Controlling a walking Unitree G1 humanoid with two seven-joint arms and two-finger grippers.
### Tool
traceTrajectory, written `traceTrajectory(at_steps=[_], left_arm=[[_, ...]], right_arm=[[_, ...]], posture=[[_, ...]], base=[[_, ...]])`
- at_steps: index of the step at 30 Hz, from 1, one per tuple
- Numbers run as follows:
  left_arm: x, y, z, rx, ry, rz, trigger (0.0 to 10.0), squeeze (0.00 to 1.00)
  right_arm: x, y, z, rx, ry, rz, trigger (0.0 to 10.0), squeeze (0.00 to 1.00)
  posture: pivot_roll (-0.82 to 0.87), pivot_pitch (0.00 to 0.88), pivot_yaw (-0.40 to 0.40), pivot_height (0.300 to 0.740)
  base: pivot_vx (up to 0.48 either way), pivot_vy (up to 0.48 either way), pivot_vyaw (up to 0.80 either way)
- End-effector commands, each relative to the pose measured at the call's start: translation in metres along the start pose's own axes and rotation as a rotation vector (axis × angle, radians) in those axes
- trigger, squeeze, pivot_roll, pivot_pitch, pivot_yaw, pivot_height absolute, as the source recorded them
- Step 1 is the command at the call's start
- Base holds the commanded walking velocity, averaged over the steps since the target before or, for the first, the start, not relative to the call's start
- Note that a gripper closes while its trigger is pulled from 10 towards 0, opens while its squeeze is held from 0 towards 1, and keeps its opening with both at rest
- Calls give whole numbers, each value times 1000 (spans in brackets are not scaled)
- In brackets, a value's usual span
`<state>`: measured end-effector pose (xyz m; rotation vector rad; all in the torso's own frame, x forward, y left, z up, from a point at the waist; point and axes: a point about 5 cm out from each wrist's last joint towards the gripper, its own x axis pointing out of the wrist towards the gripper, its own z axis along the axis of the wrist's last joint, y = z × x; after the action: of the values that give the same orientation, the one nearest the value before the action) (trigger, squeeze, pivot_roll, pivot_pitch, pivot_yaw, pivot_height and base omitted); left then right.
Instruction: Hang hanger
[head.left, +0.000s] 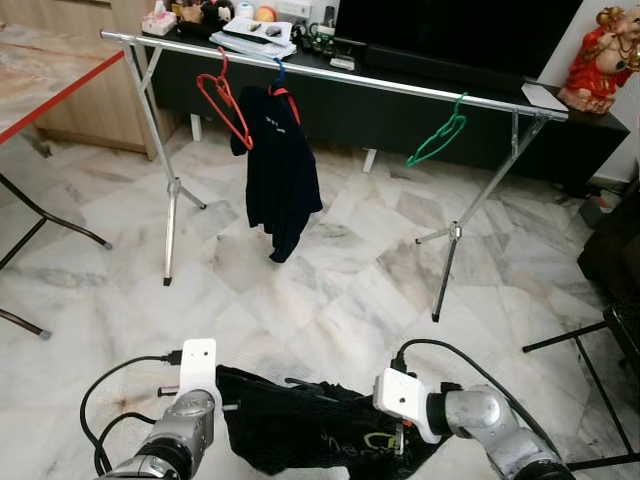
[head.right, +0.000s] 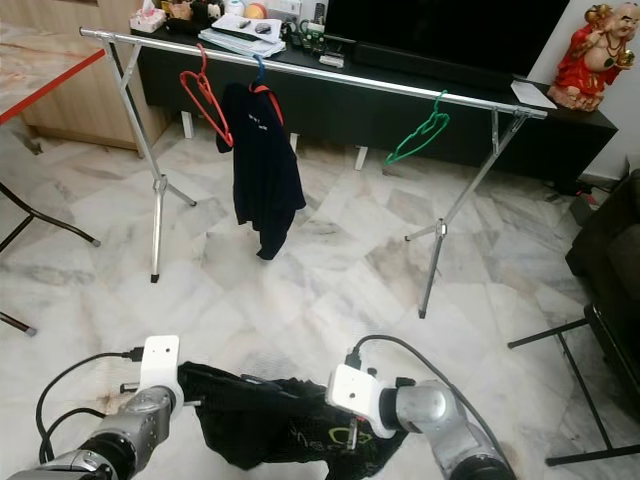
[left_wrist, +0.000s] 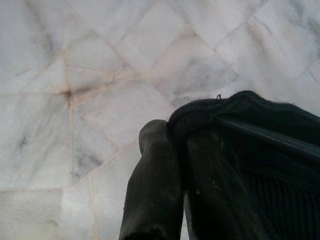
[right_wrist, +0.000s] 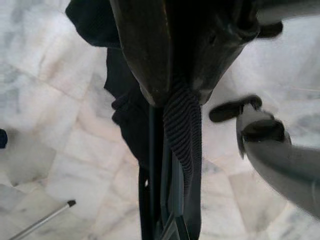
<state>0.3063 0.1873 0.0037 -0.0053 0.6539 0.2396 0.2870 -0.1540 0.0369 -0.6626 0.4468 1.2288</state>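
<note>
Low in the head views, a black knitted garment (head.left: 300, 425) hangs stretched between both grippers above the white marble floor (head.left: 340, 290). The left gripper (left_wrist: 182, 150) is clamped on one edge of the fabric, its black fingers (left_wrist: 155, 185) pressed together around the hem. The right gripper (right_wrist: 175, 95) pinches a ribbed fold of the same garment. A dark hanger bar (left_wrist: 265, 132) lies inside the cloth, just beside the left fingers. Beyond, a silver metal clothes rail (head.left: 400, 88) carries an empty red hanger (head.left: 225, 100), a dark shirt (head.left: 280, 170) on a hanger, and an empty green hanger (head.left: 440, 135).
</note>
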Motion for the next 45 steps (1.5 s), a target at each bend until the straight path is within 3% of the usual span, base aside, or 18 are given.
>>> traceTrajectory(at_steps=[1,4,6,9,13,17,19,23,25,27,35,38,41,45], left_arm=[[-3,90,1,-46,-5,432,0,0],[-3,89,1,-42,5,400,0,0],[-1,83,-1,-47,23,356,0,0],[-3,86,-6,-80,37,394,0,0],[-4,92,-8,-125,36,436,0,0],[-7,101,-13,-217,49,490,0,0],[-5,96,-17,-258,75,434,0,0],[-4,89,-20,-284,97,378,0,0],[-1,67,-23,-282,134,213,0,0],[-1,56,-24,-250,136,138,0,0],[-1,52,-26,-253,147,66,0,0],[-1,59,-24,-255,135,94,0,0],[-2,83,-16,-319,71,276,0,0],[-6,105,-14,-365,41,412,0,0]], right_arm=[[-73,3,-72,122,332,-44,10000,0],[-72,2,-70,101,322,-69,10000,0],[-68,0,-64,146,259,-86,10000,0],[-67,1,-58,180,203,-56,10000,0],[-72,1,-62,159,254,-54,10000,0],[-85,2,-76,122,379,-63,10000,0],[-85,-3,-70,161,318,-116,10000,0],[-84,-4,-67,157,297,-128,10000,0],[-85,-8,-65,148,291,-165,10000,0],[-85,-11,-65,145,293,-188,10000,0],[-86,-16,-61,147,268,-224,10000,0],[-87,-16,-61,143,268,-230,10000,0],[-89,-16,-63,148,277,-224,10000,0],[-93,-13,-66,160,285,-213,10000,0]], posture=[[-15,118,-159,740],[-11,118,-159,740],[-9,117,-157,740],[-12,117,-154,740],[-14,117,-155,740],[-14,114,-152,740],[-13,111,-149,740],[-14,110,-148,740],[-14,110,-148,740],[-15,103,-146,740],[-15,100,-147,740],[-16,102,-148,740],[-17,104,-149,740],[-21,106,-151,740]], base=[[0,0,0],[0,0,0],[0,0,0],[0,0,0],[0,0,0],[0,0,0],[0,0,0],[0,0,0],[0,0,0],[0,0,0],[0,0,0],[0,0,0],[0,0,0],[0,0,0]])
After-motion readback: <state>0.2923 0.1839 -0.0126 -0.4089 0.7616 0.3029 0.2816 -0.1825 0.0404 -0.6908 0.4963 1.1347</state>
